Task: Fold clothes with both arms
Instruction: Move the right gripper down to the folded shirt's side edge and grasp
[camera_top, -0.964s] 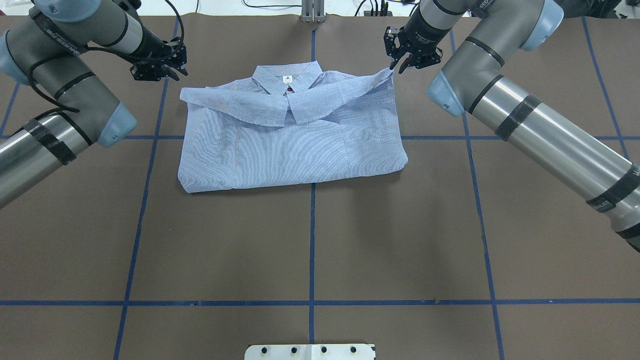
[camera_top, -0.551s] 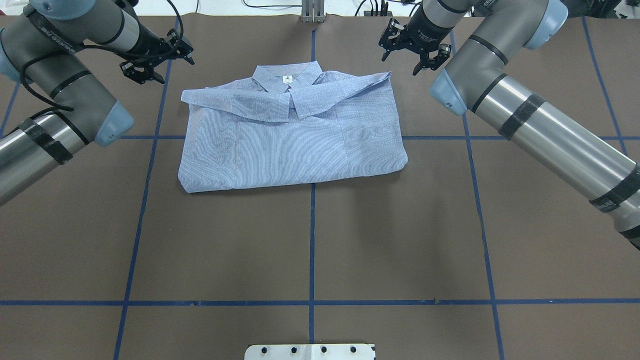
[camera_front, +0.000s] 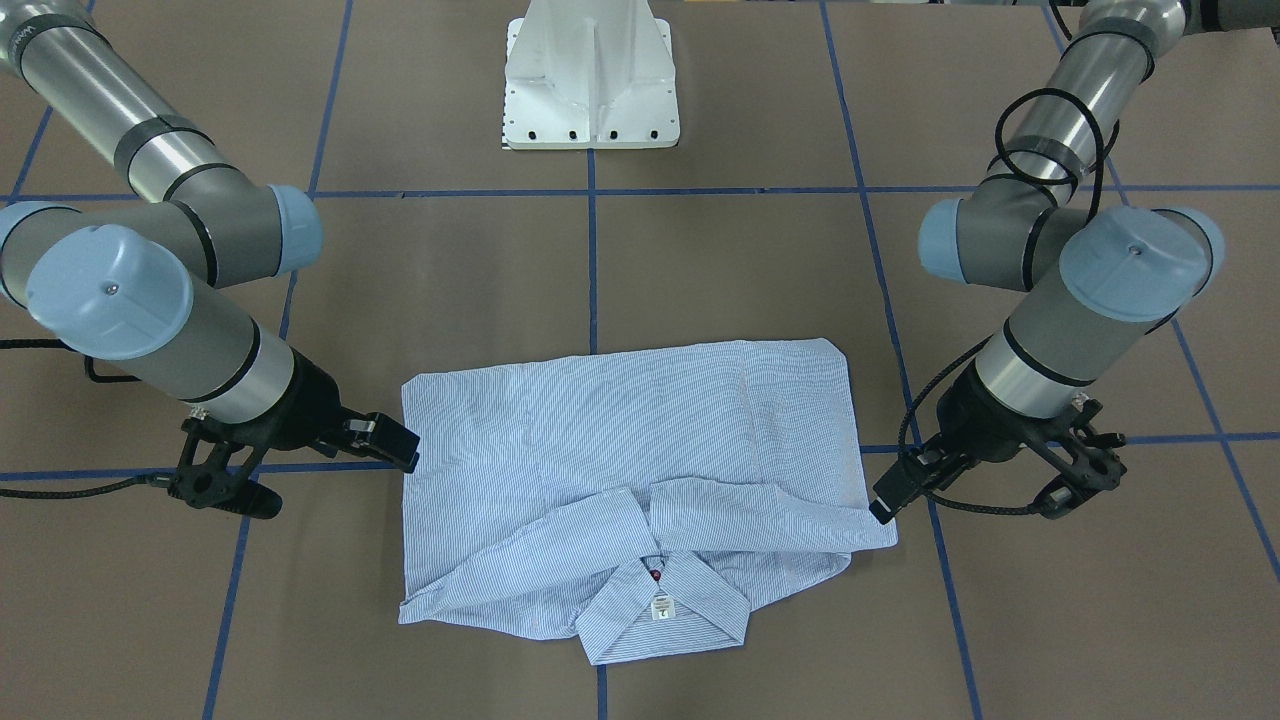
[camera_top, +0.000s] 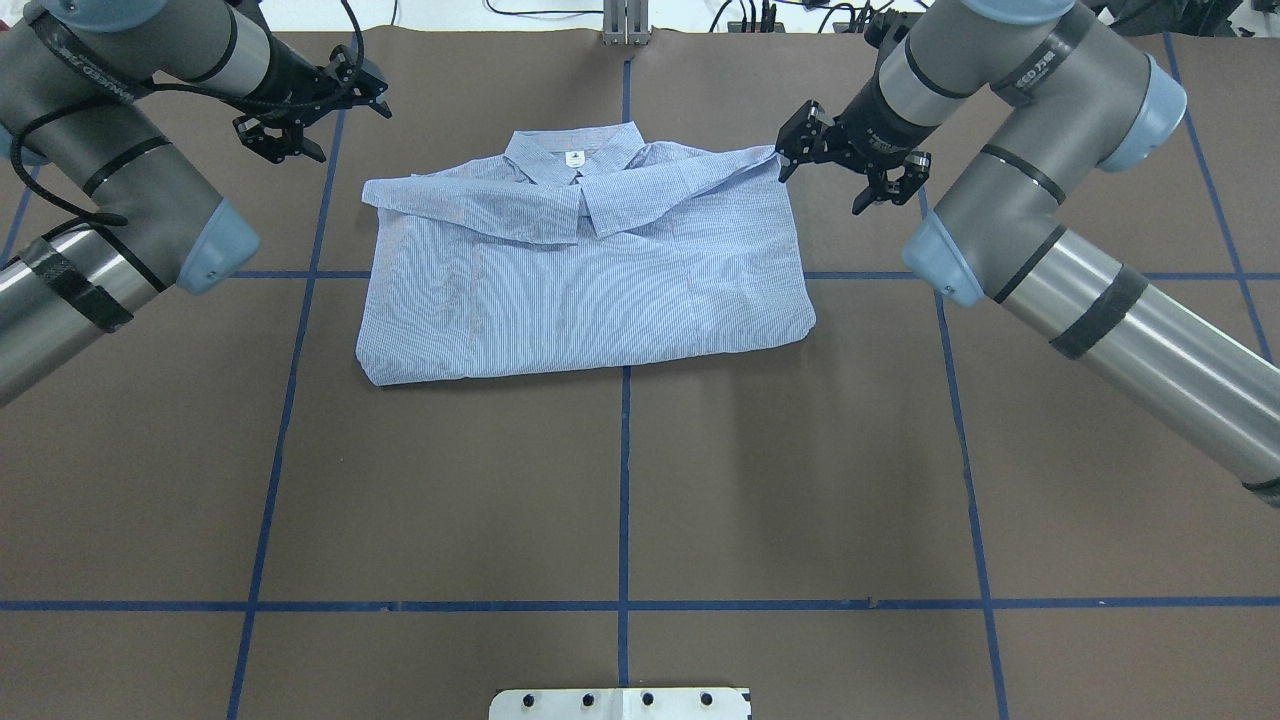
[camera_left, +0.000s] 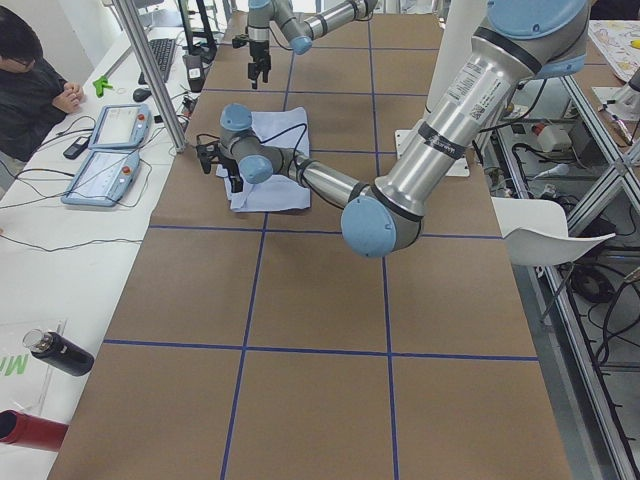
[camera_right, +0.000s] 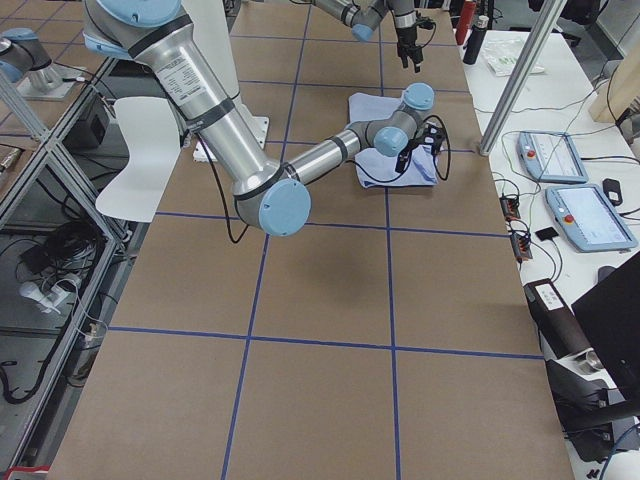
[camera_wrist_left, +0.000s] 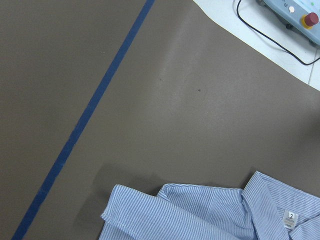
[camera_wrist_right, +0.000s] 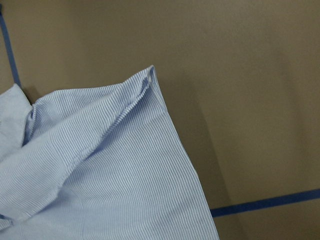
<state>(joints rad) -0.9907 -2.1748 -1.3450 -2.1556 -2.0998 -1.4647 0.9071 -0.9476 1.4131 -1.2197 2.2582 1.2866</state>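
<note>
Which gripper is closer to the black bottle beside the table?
Left. The left gripper hangs off the shirt's edge towards the black bottle's end of the table. The right gripper is beyond the shirt's opposite edge, farther away.

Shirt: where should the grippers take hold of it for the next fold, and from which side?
The shirt lies flat, collar away from the robot. Likely best: pinch its near right hem corner, right gripper from the outer right; the layered edges there stick out clear.
</note>
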